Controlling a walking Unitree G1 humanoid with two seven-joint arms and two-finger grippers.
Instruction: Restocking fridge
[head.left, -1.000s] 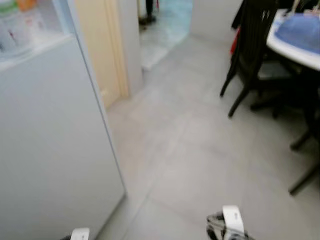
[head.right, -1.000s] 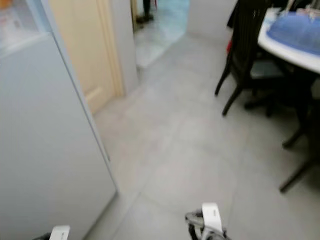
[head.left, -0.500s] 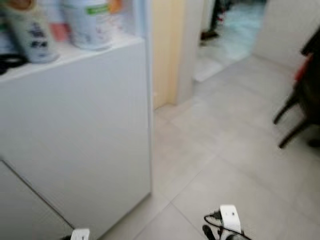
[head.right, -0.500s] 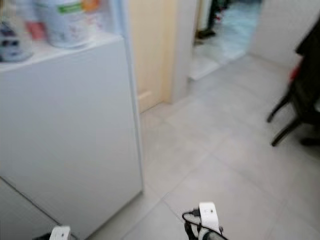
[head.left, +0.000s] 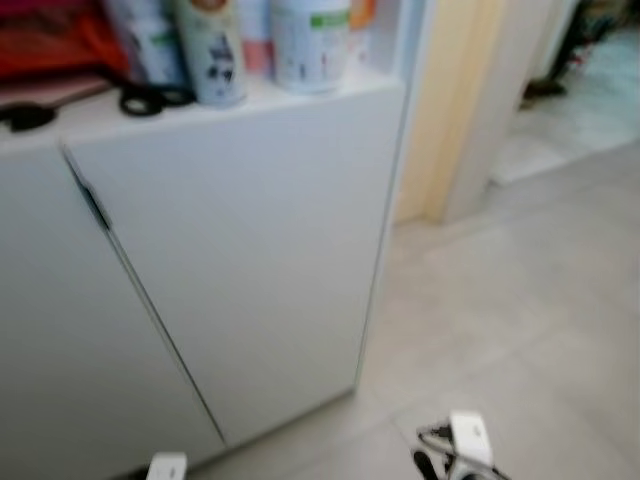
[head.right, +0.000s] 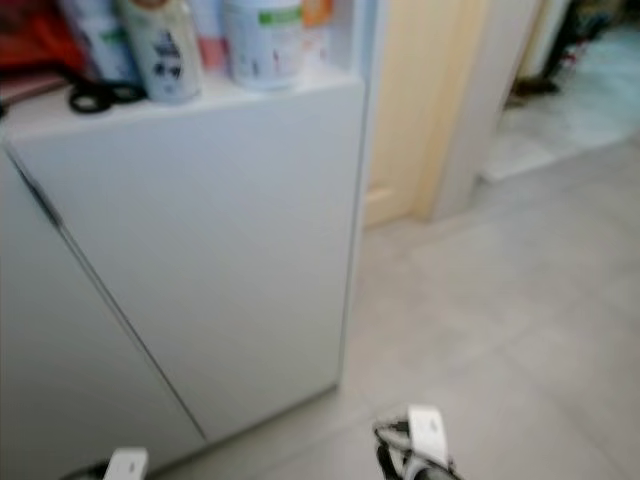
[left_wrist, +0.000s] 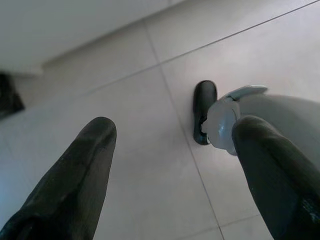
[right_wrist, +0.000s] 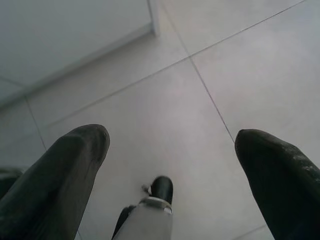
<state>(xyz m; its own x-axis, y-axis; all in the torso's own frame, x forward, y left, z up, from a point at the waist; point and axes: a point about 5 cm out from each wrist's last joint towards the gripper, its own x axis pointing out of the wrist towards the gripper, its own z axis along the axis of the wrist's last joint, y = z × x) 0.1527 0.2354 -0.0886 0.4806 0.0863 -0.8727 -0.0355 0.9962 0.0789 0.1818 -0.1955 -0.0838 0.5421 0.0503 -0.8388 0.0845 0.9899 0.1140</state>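
Note:
A white cabinet (head.left: 240, 250) with two shut doors stands in front of me on the left. Its ledge carries a white bottle (head.left: 212, 55), a white canister with a green label (head.left: 310, 45), black scissors (head.left: 150, 98) and something red (head.left: 50, 45). Both arms hang low. The left gripper (left_wrist: 177, 130) is open over the grey floor tiles with nothing between its fingers. The right gripper (right_wrist: 172, 140) is also open and empty above the tiles. Their wrists show at the bottom edge of the head views, left wrist (head.left: 165, 467) and right wrist (head.left: 465, 445).
A cream door frame (head.left: 450, 110) rises right of the cabinet, with a doorway (head.left: 570, 110) to a further room beyond. Grey tiled floor (head.left: 520, 320) spreads to the right. The views are blurred. My own leg (left_wrist: 280, 115) and foot (left_wrist: 204, 110) show beside the left gripper.
The camera has swung left: the table and dark chairs have left the picture, and the white cabinet front and its ledge of bottles have come into view. Both arms still hang.

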